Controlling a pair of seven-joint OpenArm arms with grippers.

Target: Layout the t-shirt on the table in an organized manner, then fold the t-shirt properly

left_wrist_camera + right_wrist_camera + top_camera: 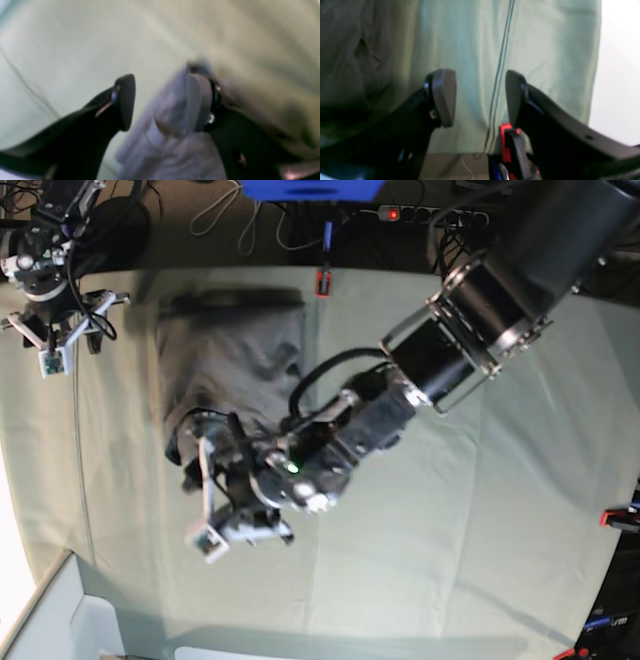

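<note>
Left wrist view, left gripper (160, 102): we see its jaws standing apart, one dark pad clear of the cloth, the other pad above a blurred fold of the t-shirt (172, 135).
Left wrist view, materials: the t-shirt reads here as pale grey, soft and wrinkled, over the smooth sage cloth of the table (62, 50).
Right wrist view, right gripper (480, 97): we see its jaws apart with nothing between them, only table cloth and a seam line below.
Right wrist view, surroundings: a red clip (505, 140) sits at the table edge just beside one finger; the t-shirt shows as a dark rumpled mass at the far side of the gripper.
Base view, t-shirt (235, 350): we find it folded into a roughly square dark block on the table, its far end near the clip at the table edge, its near end bunched under the left gripper.
Base view, right gripper: it hangs near the table corner, well apart from the t-shirt.
Handling, our judgement: light, limp cotton that will sag and slide on the smooth cloth. We would take it by the hem corners or a doubled edge, not the middle.
</note>
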